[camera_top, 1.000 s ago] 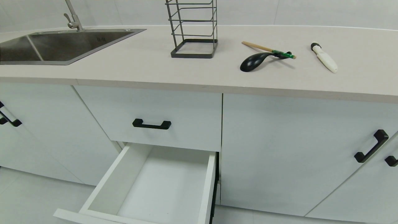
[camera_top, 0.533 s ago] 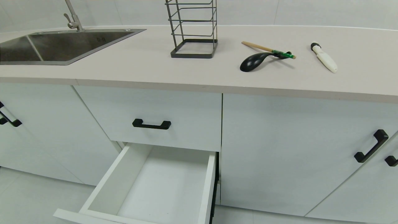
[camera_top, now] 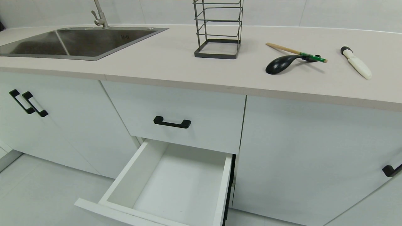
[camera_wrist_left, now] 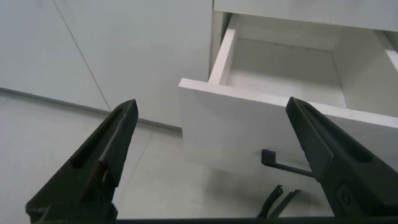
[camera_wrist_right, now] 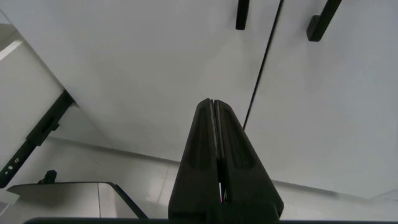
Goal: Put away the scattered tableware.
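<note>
On the countertop [camera_top: 176, 66] lie a black ladle [camera_top: 281, 63], a wooden chopstick with a green band [camera_top: 295, 52] resting across the ladle's handle, and a white knife with a black end [camera_top: 356, 62]. Below the counter a white drawer [camera_top: 163, 185] stands pulled out with nothing in it. My left gripper [camera_wrist_left: 211, 134] is open, low in front of that drawer [camera_wrist_left: 280, 118]. My right gripper [camera_wrist_right: 214, 124] is shut with nothing in it, facing white cabinet doors [camera_wrist_right: 155, 74].
A black wire rack [camera_top: 218, 29] stands at the back of the counter. A steel sink [camera_top: 84, 42] with a tap [camera_top: 100, 15] is at the left. A shut drawer with a black handle [camera_top: 171, 122] sits above the open one. Cabinet handles [camera_top: 28, 103] protrude at left.
The head camera has shifted, so the whole scene sits further right and the left cabinet handles show more fully. The tableware has not moved on the counter.
</note>
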Available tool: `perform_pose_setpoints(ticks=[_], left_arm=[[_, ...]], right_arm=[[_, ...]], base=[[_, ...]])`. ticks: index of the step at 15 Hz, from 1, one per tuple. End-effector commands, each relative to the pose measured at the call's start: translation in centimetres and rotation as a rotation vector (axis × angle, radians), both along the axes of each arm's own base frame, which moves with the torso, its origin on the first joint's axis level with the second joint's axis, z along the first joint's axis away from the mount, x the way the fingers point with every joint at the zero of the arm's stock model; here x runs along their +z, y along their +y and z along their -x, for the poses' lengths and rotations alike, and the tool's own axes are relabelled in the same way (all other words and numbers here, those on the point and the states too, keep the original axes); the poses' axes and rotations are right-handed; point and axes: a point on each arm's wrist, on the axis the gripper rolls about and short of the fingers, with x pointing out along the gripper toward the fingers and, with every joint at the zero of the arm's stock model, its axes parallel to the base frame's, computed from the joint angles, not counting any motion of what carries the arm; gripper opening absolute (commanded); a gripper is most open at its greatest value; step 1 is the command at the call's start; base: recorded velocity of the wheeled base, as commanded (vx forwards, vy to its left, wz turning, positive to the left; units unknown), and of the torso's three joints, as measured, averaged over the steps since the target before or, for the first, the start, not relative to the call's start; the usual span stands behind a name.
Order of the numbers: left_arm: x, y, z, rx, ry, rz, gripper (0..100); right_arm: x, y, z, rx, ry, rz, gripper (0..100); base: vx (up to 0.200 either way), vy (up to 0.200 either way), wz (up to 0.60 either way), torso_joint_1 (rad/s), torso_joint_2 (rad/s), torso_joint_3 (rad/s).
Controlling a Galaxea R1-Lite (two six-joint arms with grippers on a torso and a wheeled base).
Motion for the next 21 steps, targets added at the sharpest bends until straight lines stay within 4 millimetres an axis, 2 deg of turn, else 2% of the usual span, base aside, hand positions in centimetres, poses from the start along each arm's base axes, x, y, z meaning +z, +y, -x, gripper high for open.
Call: perform_pose_setpoints(ticks=[1,4,14,16,21], left_arm=[[0.02,0.00,-0.01,0.003,0.001,0.001,100],[0.02,0.00,-0.01,0.003,0.001,-0.003,100],[0.02,0.00,-0.01,0.003,0.001,0.000,100],[0.02,0.00,-0.01,0.003,0.001,0.000,100],[0.02,0.00,-0.01,0.003,0.001,0.000,100]], right_arm=[[0.00,0.00,0.00,0.000,0.000,-0.002,0],[0.00,0.00,0.00,0.000,0.000,0.002,0],[-0.02,0.00,0.00,0.002,0.002,0.004,0],[-0.02,0.00,0.00,0.003,0.003,0.030,0],[-0.02,0.00,0.00,0.004,0.003,0.030,0]], base=[[0.200,0.000,0.00,0.007,0.01,0.002],[0.200,0.000,0.00,0.002,0.00,-0.001],[0.000,0.000,0.00,0.000,0.00,0.000],[0.000,0.000,0.60,0.002,0.01,0.005],[0.000,0.000,0.00,0.175,-0.10,-0.070]])
